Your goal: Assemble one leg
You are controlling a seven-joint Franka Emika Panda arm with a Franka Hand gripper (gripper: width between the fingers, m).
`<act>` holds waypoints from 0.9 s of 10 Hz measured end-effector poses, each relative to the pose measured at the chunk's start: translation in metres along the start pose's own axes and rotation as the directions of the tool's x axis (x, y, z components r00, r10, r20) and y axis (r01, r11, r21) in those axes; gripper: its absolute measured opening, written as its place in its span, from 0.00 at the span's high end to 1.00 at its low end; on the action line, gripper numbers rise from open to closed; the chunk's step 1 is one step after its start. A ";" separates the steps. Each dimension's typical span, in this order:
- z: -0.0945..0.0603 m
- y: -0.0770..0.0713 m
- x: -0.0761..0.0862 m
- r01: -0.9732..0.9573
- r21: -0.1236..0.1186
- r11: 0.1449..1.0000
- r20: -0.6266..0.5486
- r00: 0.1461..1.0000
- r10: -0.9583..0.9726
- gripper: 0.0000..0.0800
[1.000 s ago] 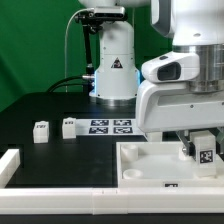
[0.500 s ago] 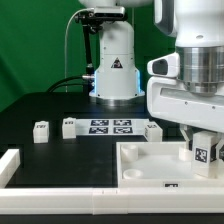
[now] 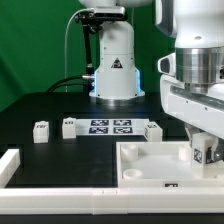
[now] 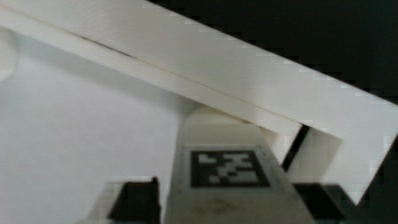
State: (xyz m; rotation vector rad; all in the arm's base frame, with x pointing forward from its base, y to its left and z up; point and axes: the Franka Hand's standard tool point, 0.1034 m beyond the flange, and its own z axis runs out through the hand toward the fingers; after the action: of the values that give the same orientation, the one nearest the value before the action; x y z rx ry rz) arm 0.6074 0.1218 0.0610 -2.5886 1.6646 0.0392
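Note:
My gripper (image 3: pixel 207 148) is shut on a leg (image 3: pixel 199 155), a small white block with a black-and-white tag. It holds the leg upright at the right side of the large white tabletop (image 3: pixel 150 168), at or just above its inner floor. In the wrist view the leg (image 4: pixel 226 165) sits between the two dark fingers (image 4: pixel 134 198) of my gripper (image 4: pixel 224 202). The tabletop's floor (image 4: pixel 71 130) and raised rim (image 4: pixel 231 75) lie behind it. Three more legs stand on the black table, one (image 3: pixel 41 131) at the exterior view's left, a second (image 3: pixel 69 126) beside it, a third (image 3: pixel 153 130) behind the tabletop.
The marker board (image 3: pixel 112 126) lies between the loose legs, in front of the robot base (image 3: pixel 113 65). A white bar (image 3: pixel 8 166) lies at the front left of the exterior view, with a long white strip (image 3: pixel 80 203) along the front edge.
My gripper has turned nearly in place with the leg in it, uncovering the loose leg behind the tabletop. The other parts have not moved.

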 end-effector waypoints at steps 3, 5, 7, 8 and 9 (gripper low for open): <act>0.000 -0.001 -0.003 0.163 0.000 0.987 0.000 0.987 -0.163 0.24; 0.000 0.000 -0.001 0.466 0.000 0.885 -0.001 0.885 -0.466 0.20; 0.000 0.000 0.000 0.659 -0.001 0.752 0.000 0.752 -0.659 0.19; 0.000 0.000 -0.001 0.735 -0.001 0.678 0.001 0.678 -0.735 0.19; -0.001 0.000 0.000 0.793 -0.003 0.609 0.000 0.609 -0.793 0.19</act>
State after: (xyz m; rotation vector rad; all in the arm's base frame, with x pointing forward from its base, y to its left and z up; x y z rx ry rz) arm 0.6073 0.1222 0.0616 -3.0568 0.3485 -0.0076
